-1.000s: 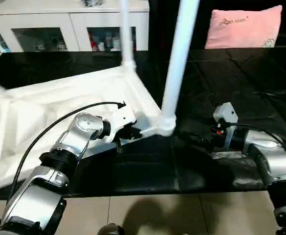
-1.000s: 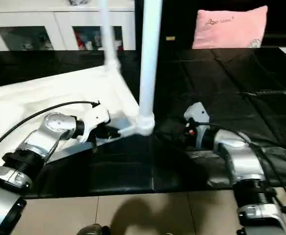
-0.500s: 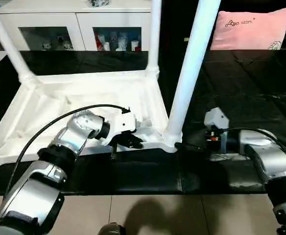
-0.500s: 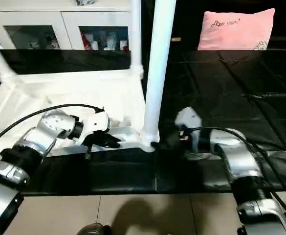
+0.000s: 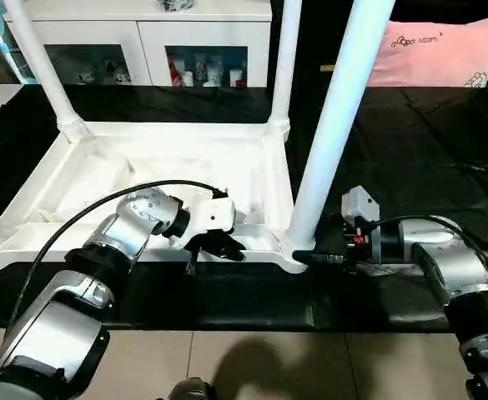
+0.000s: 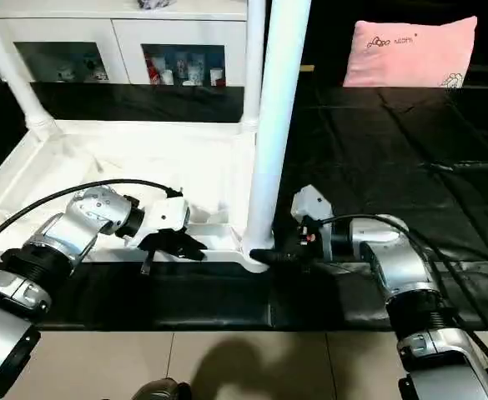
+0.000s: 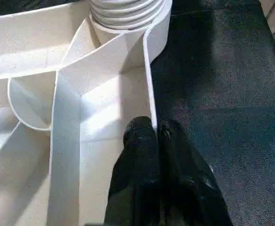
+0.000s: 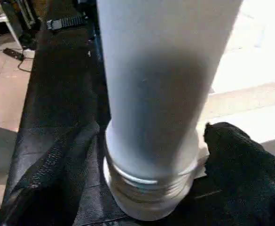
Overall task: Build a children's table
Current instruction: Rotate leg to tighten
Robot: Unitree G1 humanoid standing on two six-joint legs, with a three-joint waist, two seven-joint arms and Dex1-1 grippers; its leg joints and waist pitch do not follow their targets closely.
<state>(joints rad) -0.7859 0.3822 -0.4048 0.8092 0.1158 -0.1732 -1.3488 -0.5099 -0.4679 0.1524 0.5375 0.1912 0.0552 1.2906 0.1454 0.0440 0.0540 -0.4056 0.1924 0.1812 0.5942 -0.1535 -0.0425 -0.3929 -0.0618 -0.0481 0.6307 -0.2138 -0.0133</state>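
The children's table lies upside down on the black mat, its white ribbed tabletop (image 5: 168, 162) facing up. Three white legs stand upright in its corner sockets: near right (image 5: 331, 133), far right (image 5: 282, 67) and far left (image 5: 47, 75). My left gripper (image 5: 218, 246) is shut on the tabletop's thin near rim (image 7: 150, 94), its black fingers (image 7: 139, 141) pinching that wall from both sides. My right gripper (image 5: 309, 257) is open at the foot of the near right leg (image 8: 161, 80), one finger (image 8: 48, 179) on each side of the ribbed collar.
A white glass-door cabinet (image 5: 143, 33) stands behind the mat. A pink pillow (image 5: 444, 54) lies at the back right. The black mat (image 5: 410, 150) runs to a tiled floor (image 5: 252, 367) at the near edge. A black cable (image 5: 85, 221) arcs over my left forearm.
The tabletop has swung from skewed and tilted to square and flat on the mat. My right gripper has moved in to the near right leg's foot, its fingers drawing closer. The left grip is unchanged.
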